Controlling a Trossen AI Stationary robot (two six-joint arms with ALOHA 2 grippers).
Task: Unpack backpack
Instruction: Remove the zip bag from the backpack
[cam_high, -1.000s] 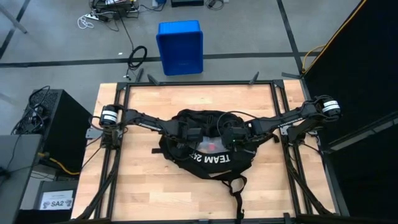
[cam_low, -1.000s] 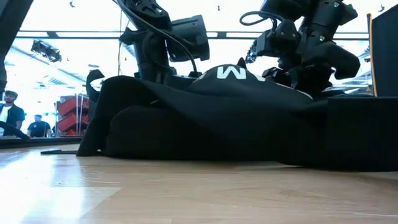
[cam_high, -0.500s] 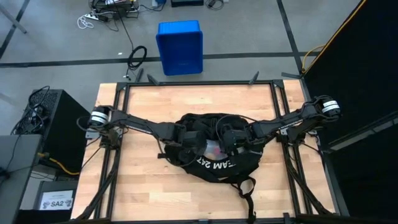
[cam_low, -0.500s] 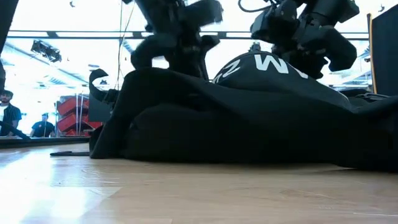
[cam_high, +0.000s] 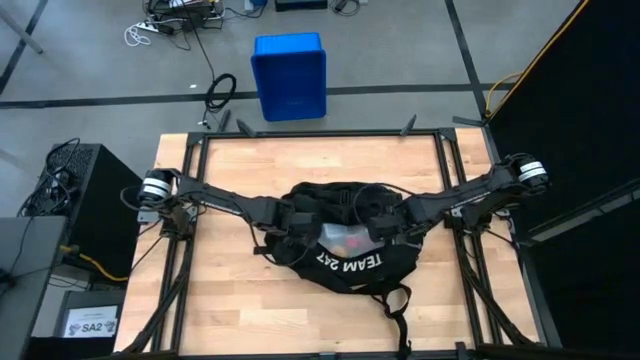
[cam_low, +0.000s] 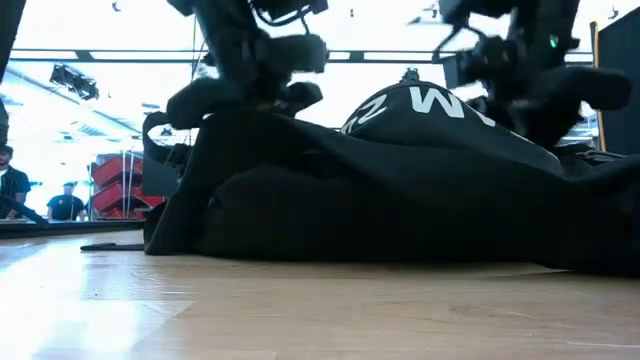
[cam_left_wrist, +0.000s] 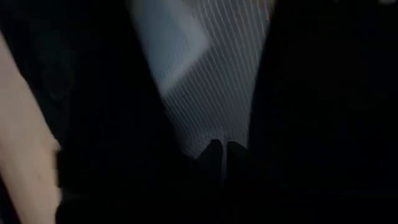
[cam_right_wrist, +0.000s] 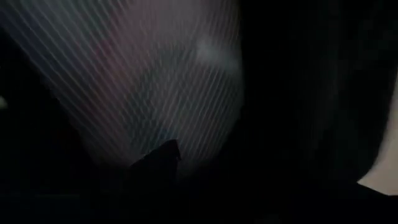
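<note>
The black backpack (cam_high: 345, 250) lies in the middle of the table, its white "TEAM 247" lettering (cam_high: 351, 263) facing up toward the near edge. In the low view it rests on the wood as a wide dark mound (cam_low: 380, 200). My left gripper (cam_high: 300, 220) is at the left side of the bag's top opening and my right gripper (cam_high: 383, 224) is at its right side. Something pale and pinkish (cam_high: 345, 237) shows in the opening between them. Both wrist views are dark, with a pale striped lining (cam_left_wrist: 217, 68) (cam_right_wrist: 143, 74). A strap (cam_high: 398, 305) trails toward the near edge.
Bare wood lies on all sides of the bag, widest at the table's left (cam_high: 200, 290) and right (cam_high: 460, 290). A blue plastic crate (cam_high: 289, 76) and cables sit on the floor beyond the far edge. People stand far off in the room (cam_low: 12, 185).
The left gripper rose, and the backpack slid a little toward the right and near edges. Its lettered panel turned and rose into a hump. The opening between the grippers then spread wider, baring the pale contents.
</note>
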